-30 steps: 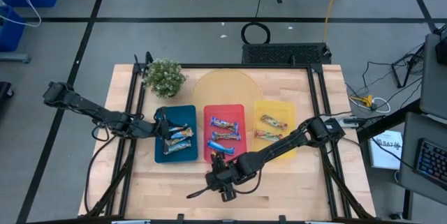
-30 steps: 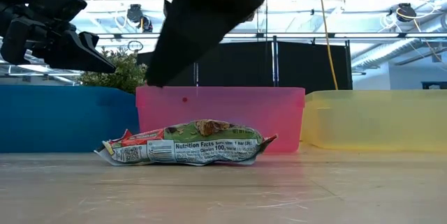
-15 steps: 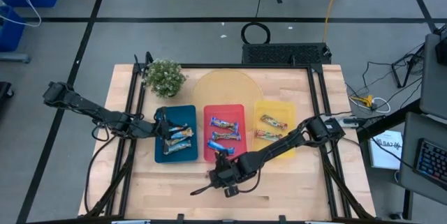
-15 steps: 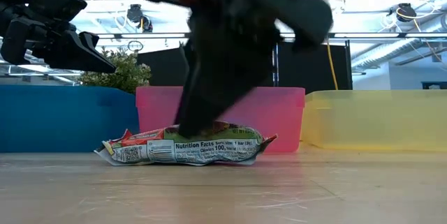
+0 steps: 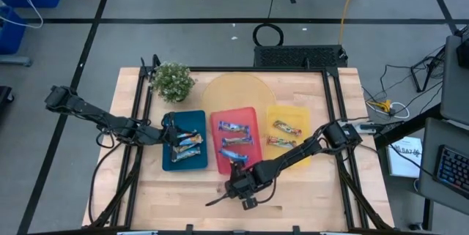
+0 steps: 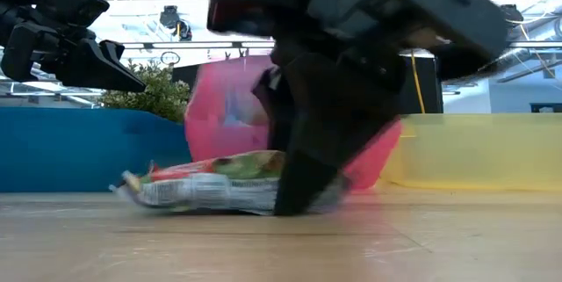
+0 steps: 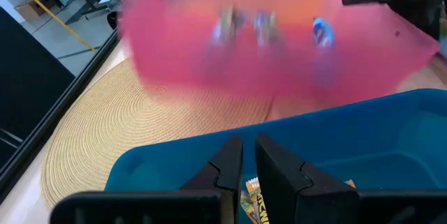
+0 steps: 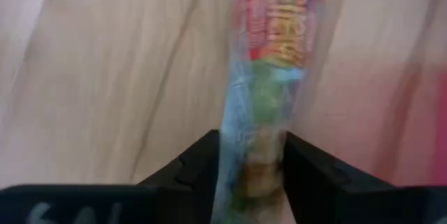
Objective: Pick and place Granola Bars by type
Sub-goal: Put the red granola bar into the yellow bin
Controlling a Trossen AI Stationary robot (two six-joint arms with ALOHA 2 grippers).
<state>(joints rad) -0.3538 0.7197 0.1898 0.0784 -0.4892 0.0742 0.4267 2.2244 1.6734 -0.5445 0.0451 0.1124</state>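
The pale wooden table top [image 5: 308,191] looks smooth and matt. The red [image 6: 224,111], blue [image 6: 88,146] and yellow rectangular plastic trays [image 6: 479,146] are translucent. The red-green granola bar [image 8: 269,77] wears glossy, crinkled film. The round woven straw mat [image 7: 133,123] looks rough.

One granola bar [image 6: 215,183] lies flat on the desk [image 5: 308,198] just in front of the red tray [image 5: 236,138], its wrapper showing red, green and a white label panel; in the right wrist view this bar [image 8: 269,84] sits lengthwise between the two dark fingers [image 8: 192,165]. Three blue-white bars [image 5: 234,141] lie across the red tray. Two red-brown bars [image 5: 284,134] lie in the yellow tray [image 5: 287,115]. A few bars [image 5: 186,146] lie bunched in the blue tray [image 5: 192,121].
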